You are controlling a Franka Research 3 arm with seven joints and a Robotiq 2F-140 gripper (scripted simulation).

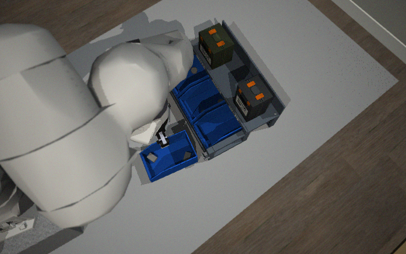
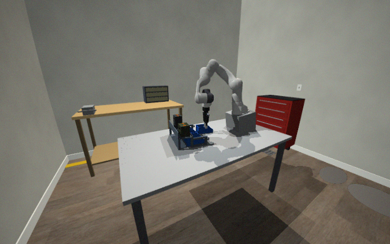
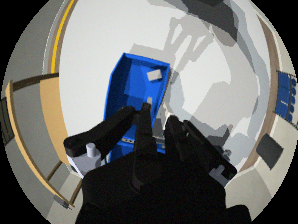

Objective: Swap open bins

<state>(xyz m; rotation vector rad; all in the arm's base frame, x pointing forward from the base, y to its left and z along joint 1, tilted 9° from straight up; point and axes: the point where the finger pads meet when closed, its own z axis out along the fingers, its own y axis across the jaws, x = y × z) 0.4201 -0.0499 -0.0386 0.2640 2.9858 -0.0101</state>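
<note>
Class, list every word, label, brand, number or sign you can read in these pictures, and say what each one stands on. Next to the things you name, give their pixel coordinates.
No text can be read with certainty, so nothing can be quoted.
Dark green case (image 1: 216, 46) (image 2: 184, 129): white marks on a dark front patch, too small and blurred to read.
Black case (image 1: 253, 97) (image 2: 177, 120): a pale front label, too blurred to read.
</note>
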